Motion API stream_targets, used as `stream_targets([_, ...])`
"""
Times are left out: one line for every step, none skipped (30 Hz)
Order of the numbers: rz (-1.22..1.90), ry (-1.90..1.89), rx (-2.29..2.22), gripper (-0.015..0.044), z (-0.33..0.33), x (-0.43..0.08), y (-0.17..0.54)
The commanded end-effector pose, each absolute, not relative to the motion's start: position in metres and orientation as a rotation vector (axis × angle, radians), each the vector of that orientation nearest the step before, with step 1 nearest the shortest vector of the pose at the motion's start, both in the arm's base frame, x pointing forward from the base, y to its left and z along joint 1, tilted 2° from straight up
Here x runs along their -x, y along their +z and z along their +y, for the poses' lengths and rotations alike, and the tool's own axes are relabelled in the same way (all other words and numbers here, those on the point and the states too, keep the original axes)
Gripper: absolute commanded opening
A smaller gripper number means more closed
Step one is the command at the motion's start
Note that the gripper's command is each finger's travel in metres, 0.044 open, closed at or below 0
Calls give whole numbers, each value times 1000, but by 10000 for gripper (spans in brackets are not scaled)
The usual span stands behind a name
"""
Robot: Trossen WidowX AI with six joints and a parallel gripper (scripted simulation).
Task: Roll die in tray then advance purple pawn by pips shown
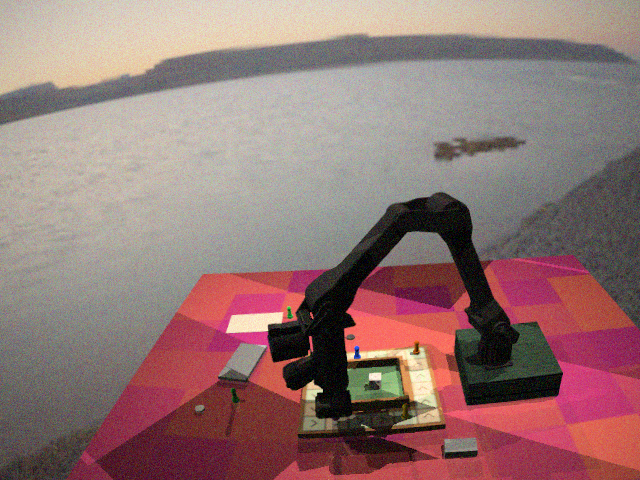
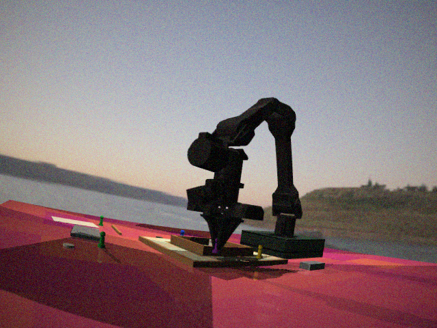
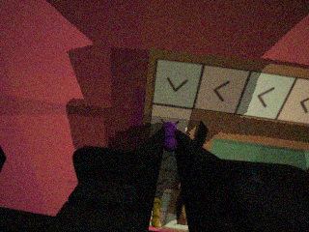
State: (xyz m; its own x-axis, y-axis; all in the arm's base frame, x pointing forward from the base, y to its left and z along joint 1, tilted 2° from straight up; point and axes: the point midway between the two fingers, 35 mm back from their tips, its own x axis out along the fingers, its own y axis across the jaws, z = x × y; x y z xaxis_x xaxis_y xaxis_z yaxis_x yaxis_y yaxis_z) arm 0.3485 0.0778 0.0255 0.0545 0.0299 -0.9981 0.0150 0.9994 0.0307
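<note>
My gripper [image 2: 216,245] [image 3: 169,133] is shut on the purple pawn [image 2: 215,246] [image 3: 170,137] and points down. It holds the pawn upright low over the board's front row, near the square beside the front-left corner square. Whether the pawn's base touches the board [image 1: 421,375] [image 3: 177,97] is hidden. In the top view the gripper's body hides the pawn. The white die [image 1: 374,380] lies in the green-floored tray [image 1: 405,376] [image 2: 190,244]; its top pips are too blurred to read.
A yellow pawn [image 1: 405,411] [image 2: 260,251] [image 3: 156,213] stands farther along the same row. Blue [image 1: 356,352] [image 2: 181,233] and orange [image 1: 416,348] pawns stand at the back. Green pawns [image 1: 289,312] [image 1: 234,395], a grey slab [image 1: 242,363] and a grey block [image 1: 460,447] surround the board.
</note>
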Motion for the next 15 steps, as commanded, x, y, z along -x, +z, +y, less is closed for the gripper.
stream_targets([1519, 5, -36, 0, 77, -348, 20])
stream_targets([1519, 5, -36, 0, 77, -348, 19])
stream_targets([1519, 5, -36, 0, 77, -348, 17])
stream_targets([1519, 5, -36, 0, 77, -348, 15])
stream_targets([1519, 5, -36, 0, 77, -348, 14])
stream_targets([1519, 5, -36, 0, 77, -348, 12])
stream_targets([1519, 5, -36, 0, 77, -348, 11])
stream_targets([1519, 5, -36, 0, 77, -348, 10])
stream_targets([1517, 11, -36, 26, 78, -349, 14])
stream_targets([1517, 11, -36, 53, 78, -349, 14])
stream_targets([1517, 11, -36, 79, 78, -349, 14])
stream_targets([1517, 11, -36, 105, 78, -349, 14])
stream_targets([1517, 11, -36, 131, 78, -349, 14])
stream_targets([1517, 11, -36, 158, 78, -349, 14])
stream_targets([1517, 11, -36, 184, 78, -349, 14])
